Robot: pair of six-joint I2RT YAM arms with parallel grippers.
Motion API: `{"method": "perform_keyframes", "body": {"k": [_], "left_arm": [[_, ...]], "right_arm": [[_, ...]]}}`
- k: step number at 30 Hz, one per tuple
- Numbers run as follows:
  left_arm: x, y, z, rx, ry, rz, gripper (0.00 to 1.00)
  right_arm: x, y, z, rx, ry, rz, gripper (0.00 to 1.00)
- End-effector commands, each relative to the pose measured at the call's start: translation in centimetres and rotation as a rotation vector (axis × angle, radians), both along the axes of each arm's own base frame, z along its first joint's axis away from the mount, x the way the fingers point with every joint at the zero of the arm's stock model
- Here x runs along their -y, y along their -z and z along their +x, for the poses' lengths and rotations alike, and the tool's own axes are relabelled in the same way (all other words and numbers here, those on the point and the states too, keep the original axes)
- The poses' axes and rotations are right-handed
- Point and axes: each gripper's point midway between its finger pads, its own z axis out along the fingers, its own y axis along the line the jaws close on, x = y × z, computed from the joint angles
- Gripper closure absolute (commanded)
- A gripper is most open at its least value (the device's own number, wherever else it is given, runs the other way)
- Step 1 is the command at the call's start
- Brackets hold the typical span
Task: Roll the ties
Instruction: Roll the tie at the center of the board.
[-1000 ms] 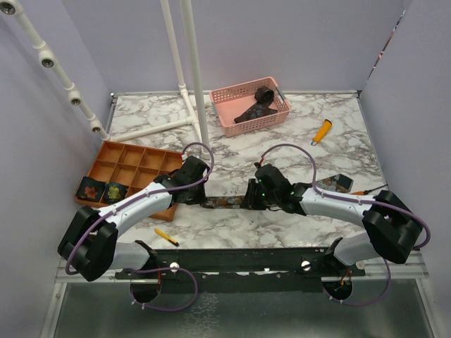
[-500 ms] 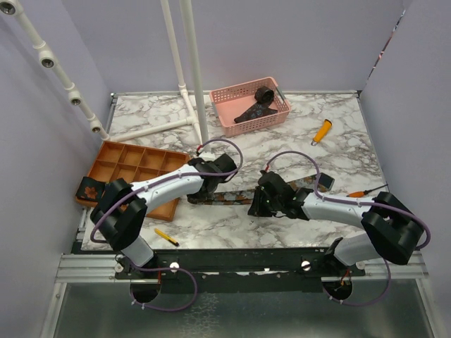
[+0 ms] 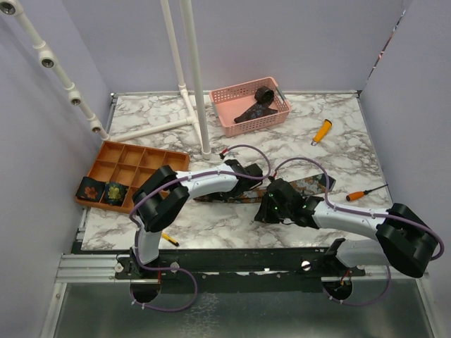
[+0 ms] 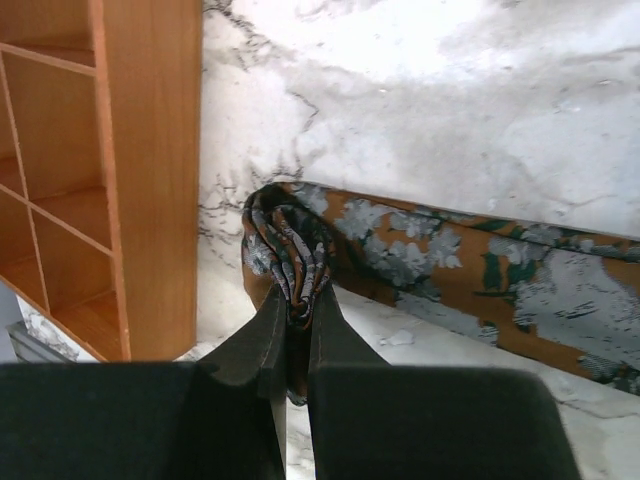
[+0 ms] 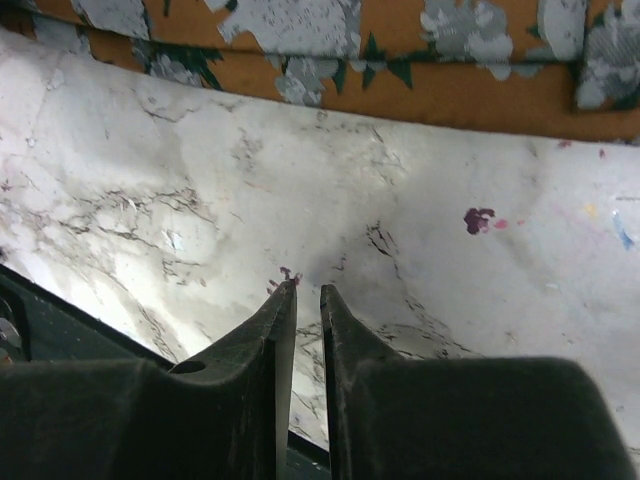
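Pinching the coiled end of the tie, the left gripper is clamped tight; the right gripper hangs barely ajar, empty. Soft, probably slippery fabric: hold the coil itself.

Left of the tie the orange tray blocks passage; behind it stands the white pipe frame, the pink basket farther back; in front, bare marble table lies open; just right, a screwdriver.

On the table, tie mid-front; tray left, basket behind.
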Motion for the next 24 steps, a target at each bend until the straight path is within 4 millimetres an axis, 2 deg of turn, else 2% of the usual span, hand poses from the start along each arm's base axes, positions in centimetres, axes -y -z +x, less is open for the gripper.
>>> {"method": "perform_keyframes", "body": {"k": [1,6,11,24], "left_arm": [[2.2,1.0,0.3,0.006,0.001,-0.024,0.96],[4.7,2.6,0.0,-0.033,0.039,-0.064,0.74],[6.4,2.5,-0.1,-0.040,0.061,-0.112,0.55],[7.9,-2.0,0.1,0.019,0.104,-0.282,0.20]], "right_arm": [[1.0,0.1,-0.8,-0.010,0.012,-0.005,0.80],[1.3,-0.3,-1.1,0.001,0.009,0.005,0.80],[1.7,-0.7,-1.3,0.010,0.010,0.010,0.79],[2.2,-1.2,-1.7,0.035,0.001,0.030,0.77]]}}
